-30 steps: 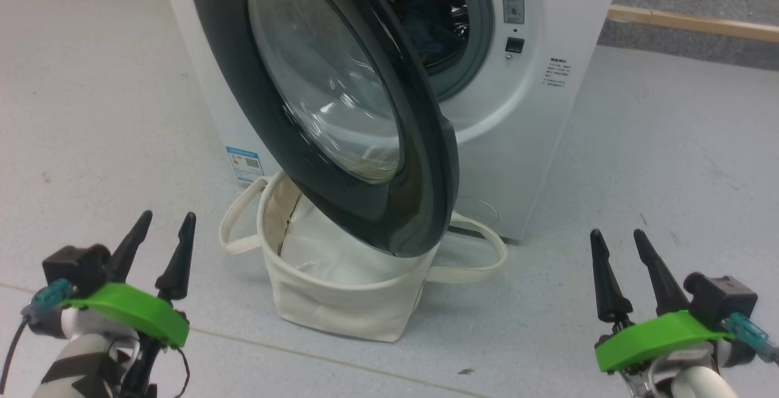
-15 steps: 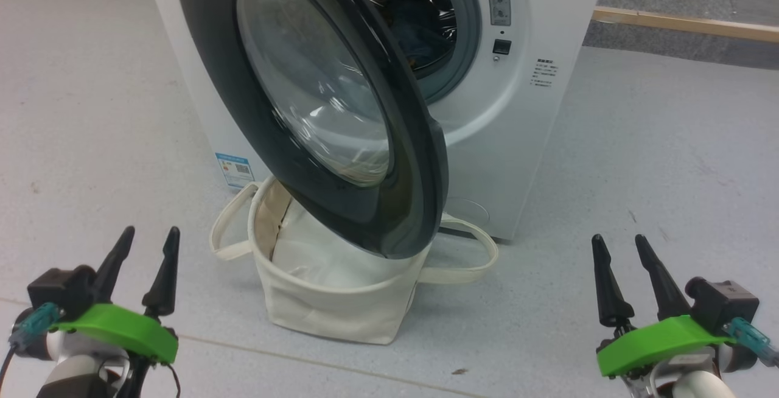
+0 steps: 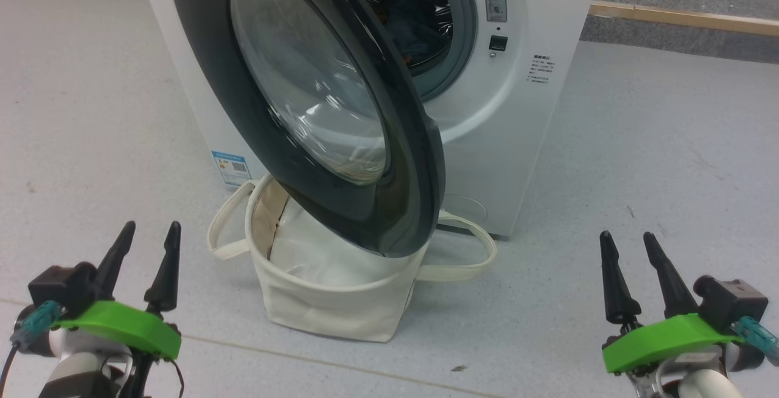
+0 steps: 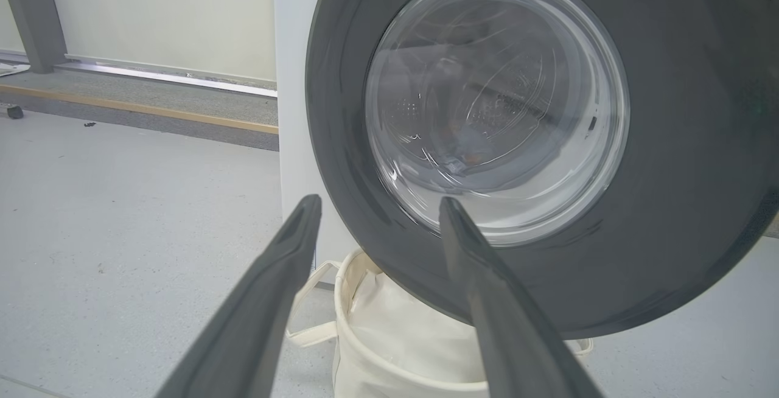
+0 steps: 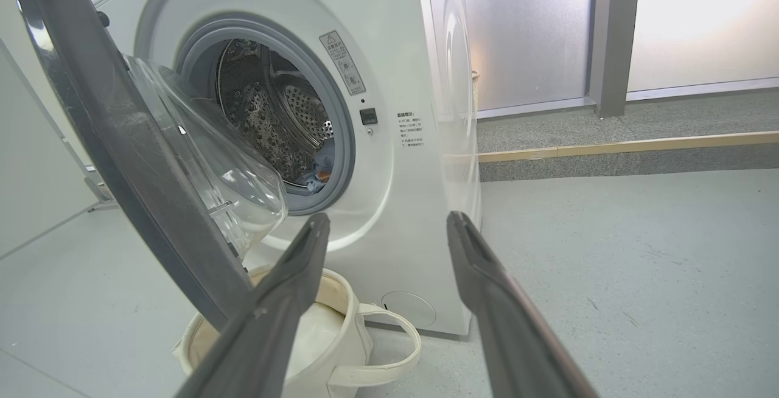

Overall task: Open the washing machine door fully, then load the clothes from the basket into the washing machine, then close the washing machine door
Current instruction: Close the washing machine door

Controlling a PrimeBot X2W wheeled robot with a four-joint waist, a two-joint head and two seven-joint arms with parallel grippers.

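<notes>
washing machine point(image 3: 523, 136) white, grey ring round a steel drum. door point(image 3: 426, 203) glossy black rim, clear glass centre. basket point(image 3: 328, 313) plain cream. clothes point(image 3: 420, 24) light blue with orange-brown bits (print too small to read). sticker point(image 3: 230, 168) blue. left gripper point(image 3: 152, 227), right gripper point(image 3: 626, 237): black fingers, lime-green brackets. floor point(image 3: 669, 142) pale speckled grey.

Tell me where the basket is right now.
In the head view the basket stands on the floor at lower centre, against the washing machine, partly under the open washing machine door.
</notes>
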